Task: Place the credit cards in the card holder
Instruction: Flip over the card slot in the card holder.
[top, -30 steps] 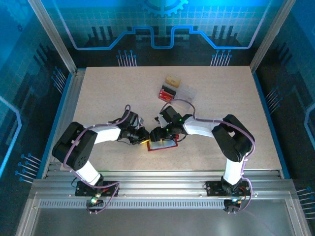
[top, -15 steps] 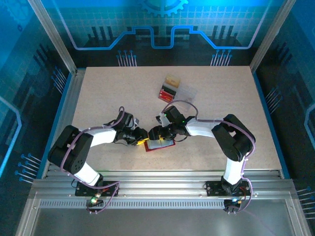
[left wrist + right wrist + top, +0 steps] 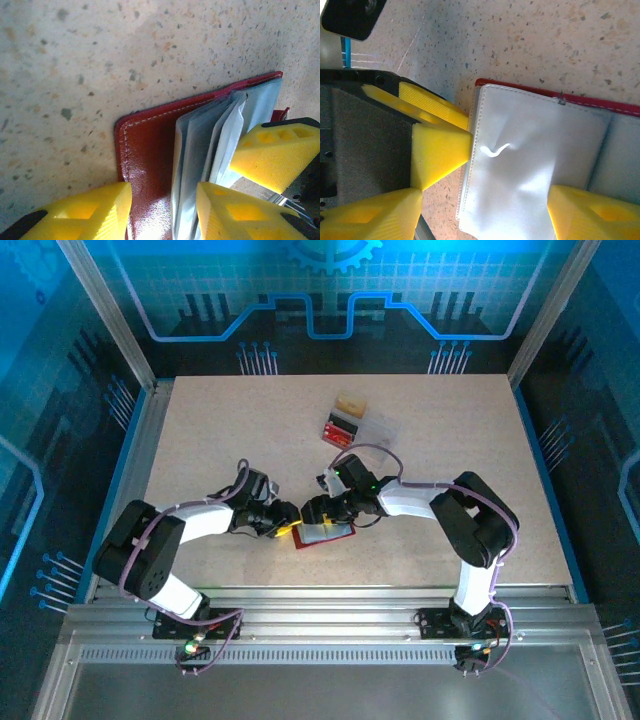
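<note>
So the card holder (image 3: 335,535) lies open on the table (image 3: 450,440), near the front edge. Left gripper (image 3: 160,215) stands parted astride its edge and the plastic sleeves (image 3: 200,150). The right gripper (image 3: 480,215) is spread wide over one sleeve, probably pinning it flat. Can't tell if cards are inside.

card holder (image 3: 328,533) on table (image 3: 200,430), box (image 3: 378,429) well behind it
</note>
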Tool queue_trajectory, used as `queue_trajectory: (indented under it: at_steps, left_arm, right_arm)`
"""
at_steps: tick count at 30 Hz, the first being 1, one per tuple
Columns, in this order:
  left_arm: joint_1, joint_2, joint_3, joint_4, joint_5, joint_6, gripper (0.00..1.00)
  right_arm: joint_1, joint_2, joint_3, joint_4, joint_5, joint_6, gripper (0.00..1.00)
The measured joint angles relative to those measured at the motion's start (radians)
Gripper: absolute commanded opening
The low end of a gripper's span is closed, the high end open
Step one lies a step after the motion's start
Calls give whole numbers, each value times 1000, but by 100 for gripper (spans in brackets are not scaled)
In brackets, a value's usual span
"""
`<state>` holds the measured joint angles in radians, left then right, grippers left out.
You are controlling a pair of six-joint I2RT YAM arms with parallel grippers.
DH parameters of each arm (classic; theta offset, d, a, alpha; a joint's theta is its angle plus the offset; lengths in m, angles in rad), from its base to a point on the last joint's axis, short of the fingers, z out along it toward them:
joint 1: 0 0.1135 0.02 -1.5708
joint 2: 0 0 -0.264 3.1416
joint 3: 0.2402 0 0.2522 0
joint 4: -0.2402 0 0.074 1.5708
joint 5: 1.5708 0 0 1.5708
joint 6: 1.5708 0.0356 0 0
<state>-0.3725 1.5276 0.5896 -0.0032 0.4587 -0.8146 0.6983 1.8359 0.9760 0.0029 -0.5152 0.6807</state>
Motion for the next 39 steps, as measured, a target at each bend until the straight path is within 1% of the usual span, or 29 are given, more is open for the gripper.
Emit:
queue_trajectory:
  at_steps: [7, 10, 14, 18, 26, 30, 35, 37, 39]
  left_arm:
    - [4, -64, -16, -51, -29, -20, 42]
    - [6, -71, -17, -60, -35, -26, 44]
    - [9, -72, -17, -71, -35, -25, 44]
    - [9, -54, -15, -64, -29, -24, 44]
    - [20, 1, 9, -61, 21, -24, 45]
    - [20, 11, 21, -74, 27, -23, 48]
    - [45, 23, 8, -38, 71, -71, 43]
    - [63, 10, -26, 18, 90, -105, 39]
    - [76, 2, -54, 68, 105, -133, 38]
  right_arm:
    - [3, 6, 0, 18, -33, 0, 70]
    - [3, 10, 0, 26, -41, 0, 70]
    - [3, 14, 1, 32, -44, 0, 70]
    - [3, 19, 2, 32, -45, 0, 71]
    - [3, 24, 6, 27, -42, 0, 71]
    - [3, 24, 6, 29, -43, 0, 72]
    - [2, 28, 6, 49, -39, 3, 72]
    - [2, 31, 6, 65, -39, 8, 72]
    - [3, 31, 5, 74, -40, 8, 72]
